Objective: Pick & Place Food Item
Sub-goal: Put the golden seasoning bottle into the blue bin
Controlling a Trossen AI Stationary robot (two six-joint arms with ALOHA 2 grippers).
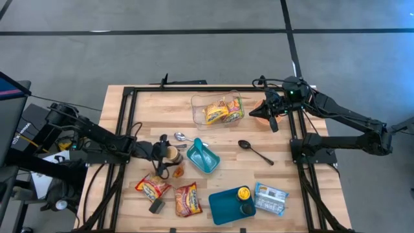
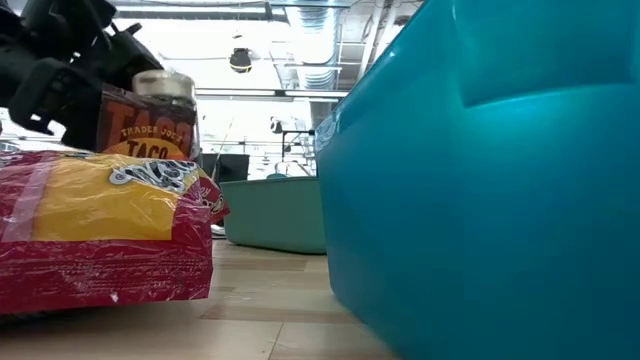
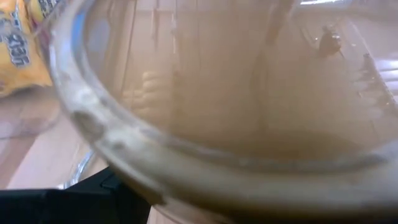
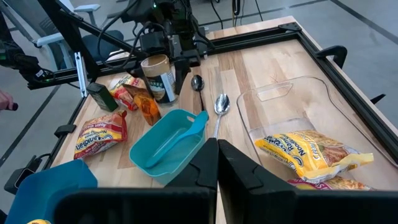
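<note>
From above, the left gripper [image 1: 163,153] is at the taco seasoning jar [image 1: 171,153] near the middle of the desk [image 1: 310,194], fingers spread wide around it, apparently grasping it. The clear container [image 1: 217,109], already holding noodle packets [image 1: 223,113], sits well apart toward the far edge. The teal scoop tray [image 1: 202,156] lies just beside the jar, so a low carry could clip it.

At desk level, the jar [image 2: 148,118] stands upright behind a red-and-yellow packet [image 2: 100,235], with dark arm parts against its left side. A shallow hold on that round body could let it tip or slide out.

The left wrist camera is filled by the jar's rim [image 3: 186,155]; it is very close, and whether it sits square between the fingers cannot be told.

From the right wrist, the right gripper [image 4: 217,163] hangs by the container [image 4: 292,115] with its fingers clenched on nothing. It could crowd the drop if it waits there. Two spoons [image 4: 208,93] lie beside the jar [image 4: 158,78], easily knocked.
</note>
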